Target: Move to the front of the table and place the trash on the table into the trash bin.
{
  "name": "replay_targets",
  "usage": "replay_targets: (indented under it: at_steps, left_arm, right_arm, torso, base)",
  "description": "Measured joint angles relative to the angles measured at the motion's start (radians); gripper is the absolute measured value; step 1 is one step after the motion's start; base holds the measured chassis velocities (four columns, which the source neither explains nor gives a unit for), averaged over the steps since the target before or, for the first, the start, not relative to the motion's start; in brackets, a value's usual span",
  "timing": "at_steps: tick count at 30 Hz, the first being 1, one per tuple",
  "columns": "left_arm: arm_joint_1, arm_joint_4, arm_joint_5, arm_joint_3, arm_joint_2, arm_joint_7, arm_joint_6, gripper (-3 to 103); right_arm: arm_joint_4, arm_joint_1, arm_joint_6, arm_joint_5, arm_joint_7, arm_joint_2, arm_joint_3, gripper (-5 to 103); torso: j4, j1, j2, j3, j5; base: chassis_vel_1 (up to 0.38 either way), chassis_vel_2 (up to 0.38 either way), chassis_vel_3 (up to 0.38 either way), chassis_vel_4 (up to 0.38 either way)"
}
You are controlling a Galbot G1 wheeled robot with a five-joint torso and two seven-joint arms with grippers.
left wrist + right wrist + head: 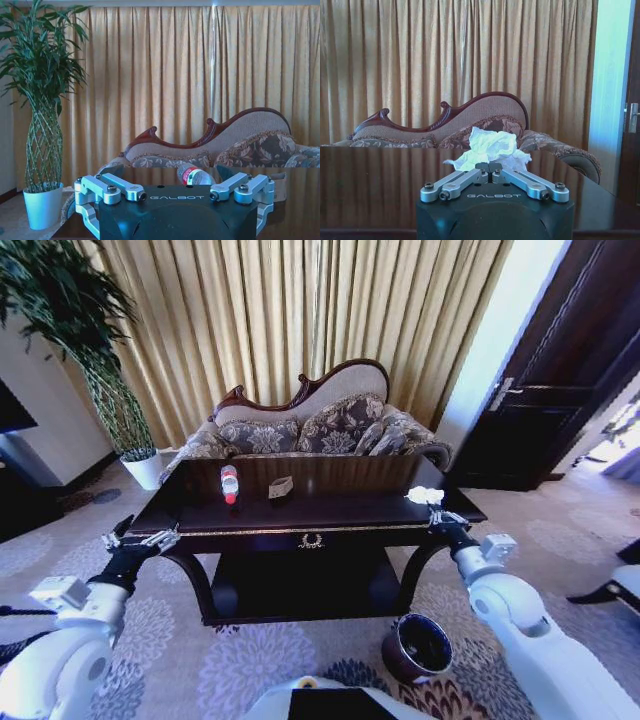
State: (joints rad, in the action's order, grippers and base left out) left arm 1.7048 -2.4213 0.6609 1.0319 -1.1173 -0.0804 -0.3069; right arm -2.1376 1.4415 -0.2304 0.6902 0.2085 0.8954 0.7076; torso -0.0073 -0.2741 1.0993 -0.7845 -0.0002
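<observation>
Clearly the crumpled paper wad [489, 149] is held by the right end effector [489, 171] above the bench's [330, 508] right front corner — fingers together, tips closed on it — while the left end effector [176, 196], fingers apart, faces the bottle [194, 176] farther off.

Bottle [230, 484] lying beside tan box [281, 487] on table [330, 512], paper wad [424, 495] held above right corner, bin [417, 648] on floor
</observation>
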Motion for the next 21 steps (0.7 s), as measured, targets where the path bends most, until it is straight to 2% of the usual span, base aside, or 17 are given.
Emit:
replay_targets:
  at_steps: [17, 21]
  left_arm:
    - [0.004, -0.001, -0.009, 0.0, -0.01, 0.003, 0.028, 100]
    - [0.002, -0.004, -0.009, 0.0, -0.017, 0.004, 0.031, 100]
  right_arm:
    - [0.001, 0.041, 0.005, -0.009, -0.007, 0.039, -0.004, 0]
    - [0.038, 0.053, 0.022, -0.034, -0.04, 0.062, -0.013, 0]
  torso:
    - [0.0, 0.0, 0.0, 0.0, -0.0001]
    - [0.0, 0.0, 0.0, 0.0, -0.0001]
  base:
    - [0.096, -0.095, -0.1, 0.095]
    - [0.09, -0.085, -0.094, 0.061]
